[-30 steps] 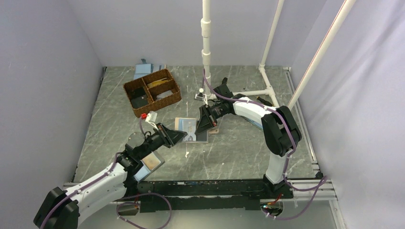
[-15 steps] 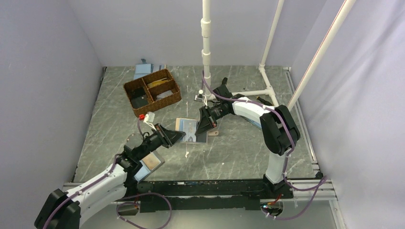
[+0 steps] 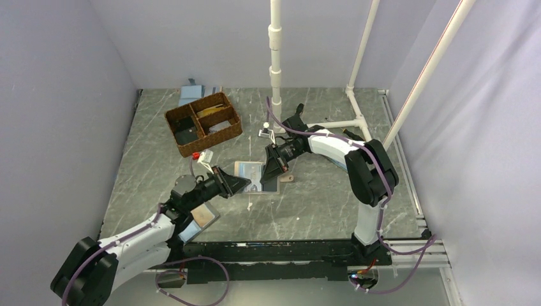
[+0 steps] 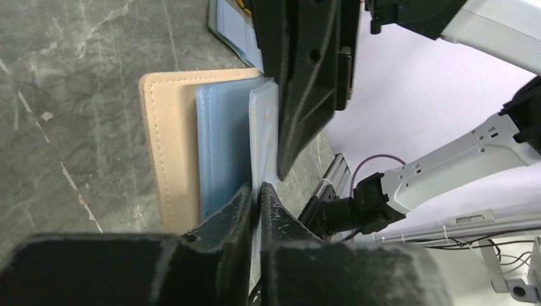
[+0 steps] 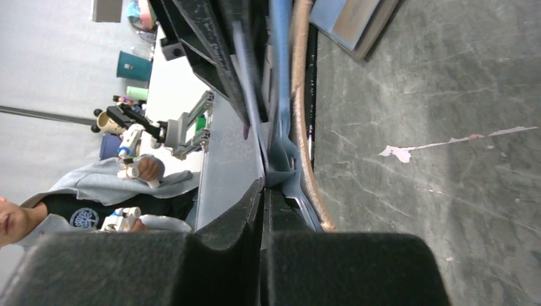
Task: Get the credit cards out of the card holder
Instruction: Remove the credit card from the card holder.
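Observation:
The card holder (image 3: 250, 171) lies open on the table's middle, light blue with tan edging (image 4: 163, 140). My left gripper (image 3: 244, 185) comes at it from the near left. It is shut on the edge of a pale credit card (image 4: 263, 127) that stands out of the blue pocket (image 4: 223, 140). My right gripper (image 3: 270, 172) reaches in from the far right and is shut on a blue flap of the card holder (image 5: 281, 115). Its black fingers (image 4: 306, 83) sit just beyond the card in the left wrist view. The two grippers almost touch.
A brown wicker basket (image 3: 204, 124) with compartments stands at the back left, a blue folder (image 3: 191, 94) behind it. Another folder with a brown half (image 3: 201, 220) lies by my left arm. A white pipe post (image 3: 275, 64) rises behind the right gripper.
Both grippers have stayed at the card holder. The left arm's rear links have shifted a little right and nearer, and the holder has shifted slightly.

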You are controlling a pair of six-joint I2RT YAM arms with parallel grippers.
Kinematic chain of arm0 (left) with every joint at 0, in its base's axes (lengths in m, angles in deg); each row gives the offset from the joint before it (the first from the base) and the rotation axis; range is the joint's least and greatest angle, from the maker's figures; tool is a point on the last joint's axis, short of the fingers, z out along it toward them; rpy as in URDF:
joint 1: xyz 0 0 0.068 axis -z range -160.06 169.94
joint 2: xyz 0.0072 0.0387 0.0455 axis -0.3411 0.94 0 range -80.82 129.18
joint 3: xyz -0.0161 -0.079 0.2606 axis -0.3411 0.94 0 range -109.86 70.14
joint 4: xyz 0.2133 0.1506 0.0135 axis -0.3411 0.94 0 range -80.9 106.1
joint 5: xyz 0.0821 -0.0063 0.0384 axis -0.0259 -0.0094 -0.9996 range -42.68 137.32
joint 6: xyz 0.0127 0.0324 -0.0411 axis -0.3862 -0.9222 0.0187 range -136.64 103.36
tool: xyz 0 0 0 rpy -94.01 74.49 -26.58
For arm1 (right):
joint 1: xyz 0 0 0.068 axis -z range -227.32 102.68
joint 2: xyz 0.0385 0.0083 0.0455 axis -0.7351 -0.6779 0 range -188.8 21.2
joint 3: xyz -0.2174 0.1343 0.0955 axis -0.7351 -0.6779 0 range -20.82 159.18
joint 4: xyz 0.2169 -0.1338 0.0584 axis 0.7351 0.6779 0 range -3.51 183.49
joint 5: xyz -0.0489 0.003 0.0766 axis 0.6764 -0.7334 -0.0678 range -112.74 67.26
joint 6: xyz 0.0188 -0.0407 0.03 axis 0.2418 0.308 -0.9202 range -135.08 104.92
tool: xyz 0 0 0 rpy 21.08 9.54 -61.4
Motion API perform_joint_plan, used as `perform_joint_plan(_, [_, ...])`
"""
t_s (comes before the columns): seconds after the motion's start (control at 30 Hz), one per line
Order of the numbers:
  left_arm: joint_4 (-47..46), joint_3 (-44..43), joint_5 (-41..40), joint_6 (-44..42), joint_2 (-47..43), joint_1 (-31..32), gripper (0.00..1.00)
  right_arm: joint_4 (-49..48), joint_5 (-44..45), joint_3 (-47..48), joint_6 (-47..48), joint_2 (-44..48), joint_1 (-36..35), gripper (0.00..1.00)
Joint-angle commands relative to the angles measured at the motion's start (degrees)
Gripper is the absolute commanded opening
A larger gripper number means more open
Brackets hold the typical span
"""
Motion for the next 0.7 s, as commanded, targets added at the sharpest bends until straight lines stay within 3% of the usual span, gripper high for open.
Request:
perform_joint_plan(0.0, [-5.6, -0.8, 1.7, -0.2, 0.2, -0.5, 0.03, 0.9, -0.8, 2.6, 2.6, -0.3, -0.4, 0.02])
perform_joint_plan(0.13, [-8.8, 0.3, 2.6, -0.4, -0.4, -0.6, 0.00, 0.2, -1.8, 2.4, 2.0, -0.5, -0.3, 0.04])
perform_joint_plan(0.4, [-14.2, 0.3, 6.4, -0.7, 2.3, -0.7, 0.00, -7.8, -4.0, -0.2, -6.6, 1.2, 0.1, 0.19])
perform_joint_plan(0.67, [-18.1, -0.4, 8.4, 0.0, 6.8, -0.7, 0.00, -9.2, -3.9, -0.9, -8.6, 2.4, 2.5, 0.31])
